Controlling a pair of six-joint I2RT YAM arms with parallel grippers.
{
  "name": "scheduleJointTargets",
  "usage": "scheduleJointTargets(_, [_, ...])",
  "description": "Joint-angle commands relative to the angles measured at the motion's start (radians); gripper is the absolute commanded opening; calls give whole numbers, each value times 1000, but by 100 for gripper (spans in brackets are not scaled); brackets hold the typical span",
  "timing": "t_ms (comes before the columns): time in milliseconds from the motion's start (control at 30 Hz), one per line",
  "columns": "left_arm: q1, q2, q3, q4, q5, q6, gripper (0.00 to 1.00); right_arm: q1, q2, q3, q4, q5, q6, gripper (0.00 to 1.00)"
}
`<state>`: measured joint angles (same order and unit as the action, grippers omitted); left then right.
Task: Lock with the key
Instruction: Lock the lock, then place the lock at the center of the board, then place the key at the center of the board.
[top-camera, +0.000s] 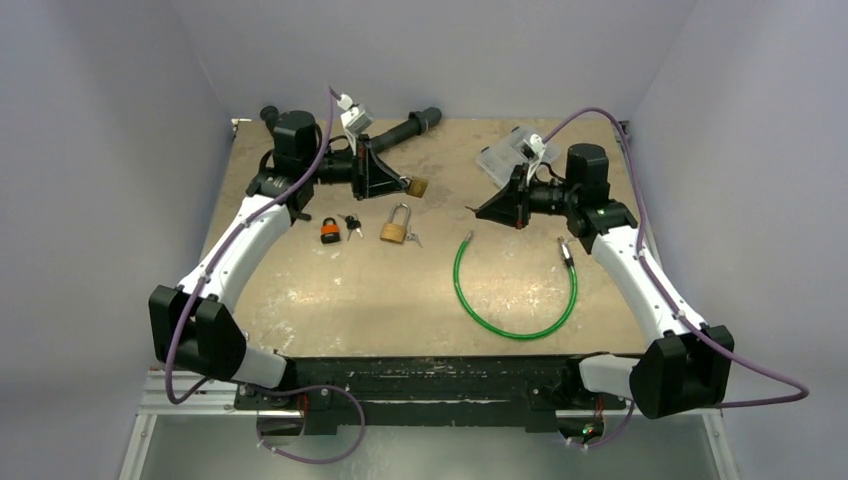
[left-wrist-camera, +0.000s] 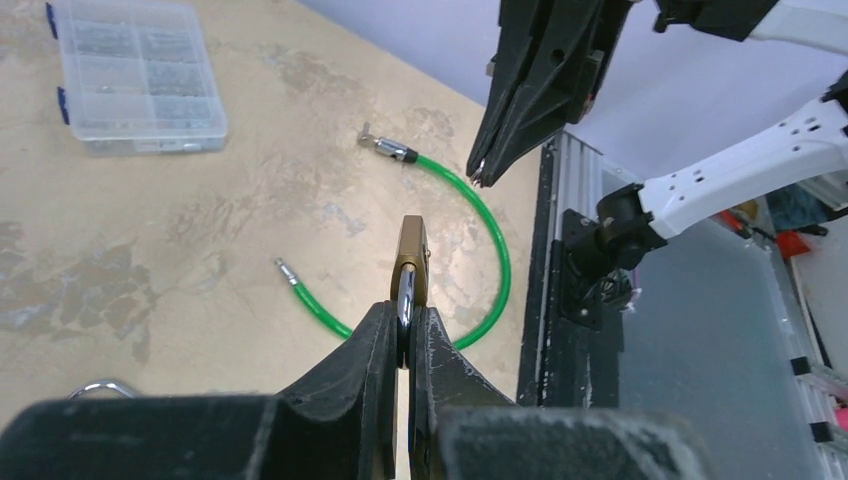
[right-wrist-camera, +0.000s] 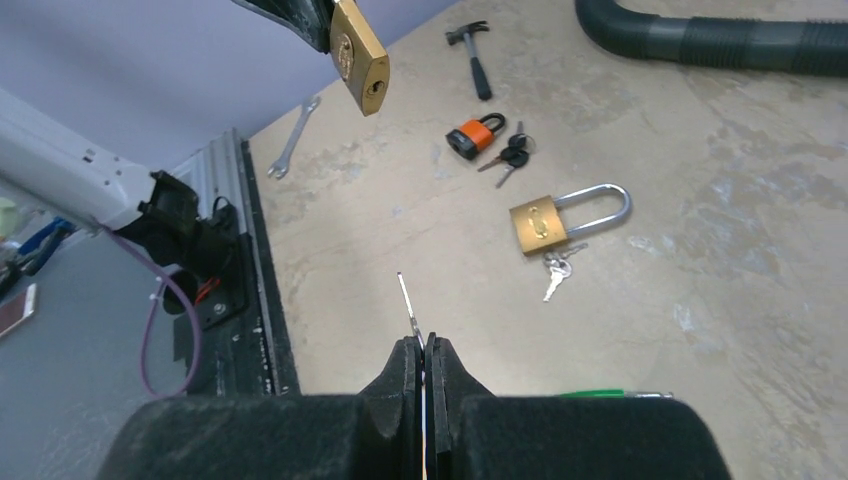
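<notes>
The left arm (top-camera: 240, 240) and the right arm (top-camera: 640, 270) rise from their bases and bend inward at the wrists, so that the two grippers point toward each other, apart and both raised. The left gripper (left-wrist-camera: 405, 335) is clamped on a small brass padlock (left-wrist-camera: 412, 262). The right gripper (right-wrist-camera: 425, 350) is pinched tight on a thin key (right-wrist-camera: 408, 305).
</notes>
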<state>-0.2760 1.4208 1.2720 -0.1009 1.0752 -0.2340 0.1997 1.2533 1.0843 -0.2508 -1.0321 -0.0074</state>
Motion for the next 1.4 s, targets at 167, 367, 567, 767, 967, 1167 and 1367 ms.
scheduleJointTargets(167, [-43,221,263,-490,-140,397,0,-7,44,-31,102,228,34,0])
scheduleJointTargets(367, [-134,427,415,-633,-265,471,0,-7,135,-42,153,337,63,0])
scheduleJointTargets(567, [-187,585,491,-637,-276,483,0,-6,249,-45,227,380,112,0])
scheduleJointTargets(767, [-206,712,563,-637,-272,480,0,-5,367,-38,312,389,159,0])
scheduleJointTargets(967, [-205,800,607,-583,-267,436,0,-6,470,-26,386,384,207,0])
scheduleJointTargets(1167, [-206,864,633,-557,-249,393,0,-1,558,-10,447,379,264,0])
scheduleJointTargets(1367, [-203,912,649,-540,-252,365,0,11,626,22,481,391,279,0])
